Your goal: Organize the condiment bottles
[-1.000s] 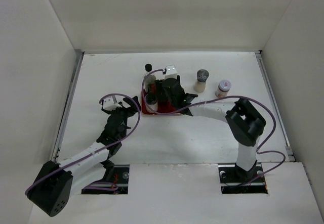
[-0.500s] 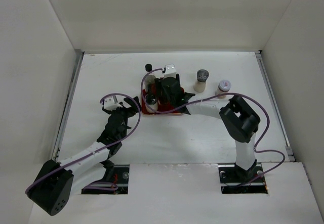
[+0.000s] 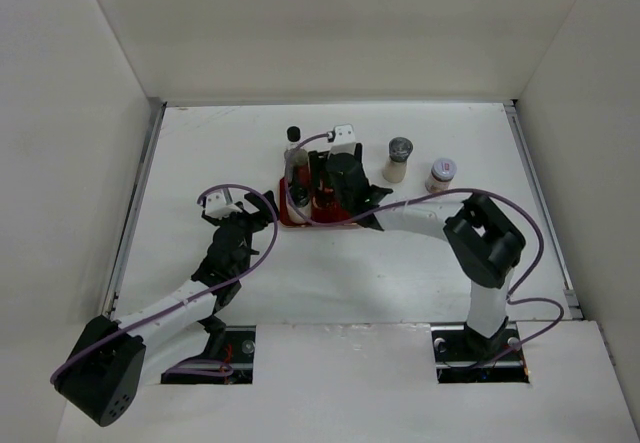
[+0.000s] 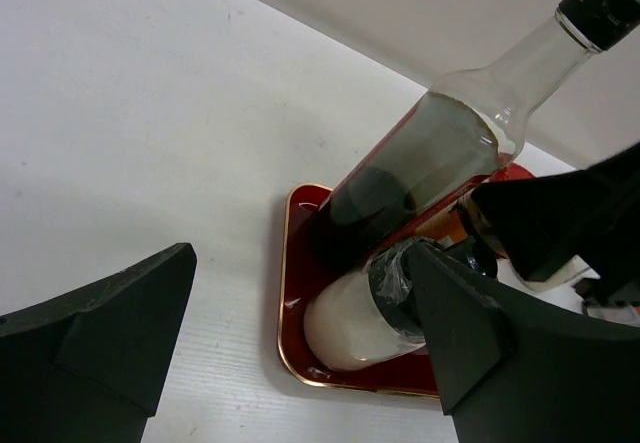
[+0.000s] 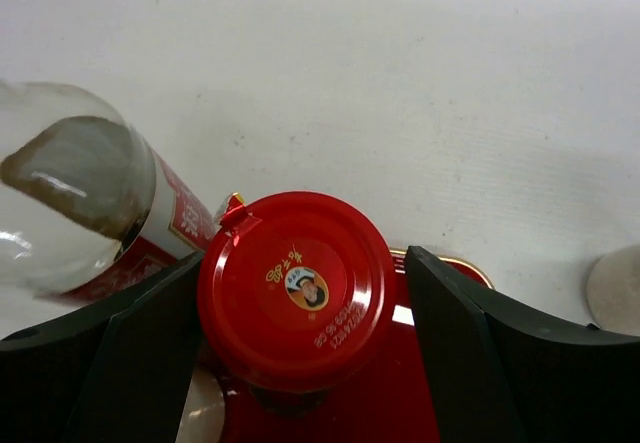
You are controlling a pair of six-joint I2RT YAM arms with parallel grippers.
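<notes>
A red tray holds three condiment bottles. The tall dark bottle with a black cap stands at its back left. In front of it stands a whitish grey-capped shaker. My right gripper is open and straddles the red-capped jar, with tray showing between the cap and the right finger. In the top view this gripper hides most of the jar. My left gripper is open and holds nothing, above the table left of the tray. Another grey-capped shaker and a small red-labelled jar stand right of the tray.
White walls enclose the table on three sides. The right arm's forearm lies across the table right of the tray. The left arm reaches in from the near left corner.
The right gripper's jaws have spread apart around the red-capped jar, and its wrist has shifted slightly farther in. The left arm has stayed still.
</notes>
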